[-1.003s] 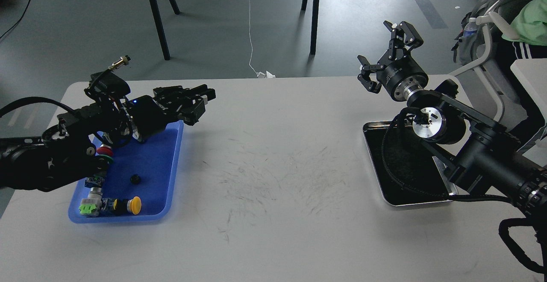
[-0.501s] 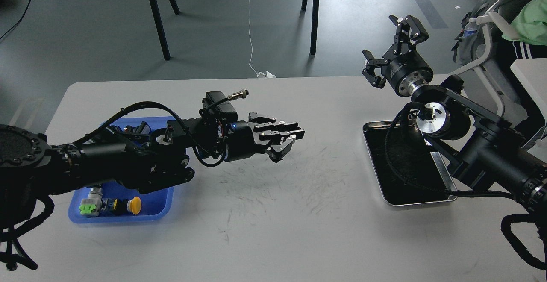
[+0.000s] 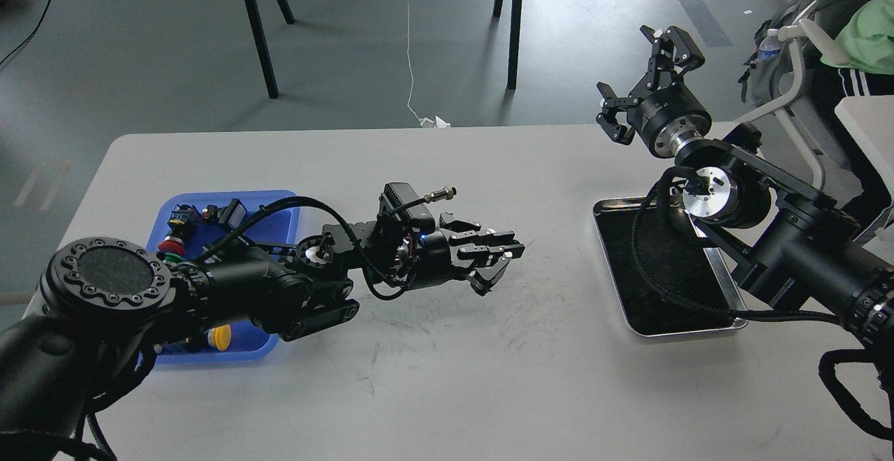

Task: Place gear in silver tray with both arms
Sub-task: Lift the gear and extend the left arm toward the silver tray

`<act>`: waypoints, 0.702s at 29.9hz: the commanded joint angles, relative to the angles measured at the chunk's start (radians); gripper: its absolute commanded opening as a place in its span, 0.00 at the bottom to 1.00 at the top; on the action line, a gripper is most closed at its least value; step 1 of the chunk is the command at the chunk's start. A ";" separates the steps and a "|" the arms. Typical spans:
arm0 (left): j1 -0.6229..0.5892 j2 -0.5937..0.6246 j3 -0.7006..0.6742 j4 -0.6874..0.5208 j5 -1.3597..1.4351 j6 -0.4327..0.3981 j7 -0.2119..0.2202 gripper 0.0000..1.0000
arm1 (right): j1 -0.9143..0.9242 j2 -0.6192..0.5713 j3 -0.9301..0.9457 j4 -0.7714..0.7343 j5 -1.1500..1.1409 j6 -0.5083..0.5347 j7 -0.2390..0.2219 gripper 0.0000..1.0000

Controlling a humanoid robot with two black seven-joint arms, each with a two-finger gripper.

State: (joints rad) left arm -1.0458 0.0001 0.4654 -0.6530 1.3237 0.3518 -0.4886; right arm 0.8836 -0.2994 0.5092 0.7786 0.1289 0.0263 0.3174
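Two tools, left tool [image 3: 499,265] mid-table (grip unclear), right tool [image 3: 646,80] spread wide beyond silver tray [image 3: 726,292]

Blue tray [image 3: 283,204], silver tray [image 3: 726,292] black inside

One camera is sitting up at the robot's head, looking forward and down across the white table [image 3: 447,349] from close in, taking in its whole width, with the grey floor [image 3: 140,63] showing beyond the far edge.

Lab; cables [image 3: 412,49] on bare floor [image 3: 140,63]
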 commanded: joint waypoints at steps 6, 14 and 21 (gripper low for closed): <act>0.046 0.000 -0.001 0.010 0.000 0.038 0.000 0.12 | 0.000 0.000 0.000 -0.001 0.000 0.000 -0.001 0.98; 0.046 0.000 0.002 0.004 0.002 0.042 0.000 0.13 | 0.000 0.000 -0.001 -0.001 0.000 0.000 -0.001 0.98; 0.043 0.000 0.001 -0.005 0.002 0.047 0.000 0.15 | 0.000 0.000 -0.001 -0.001 0.000 0.000 -0.001 0.98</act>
State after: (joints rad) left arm -1.0026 -0.0001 0.4674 -0.6566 1.3261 0.3984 -0.4887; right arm 0.8836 -0.2991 0.5077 0.7776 0.1288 0.0260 0.3159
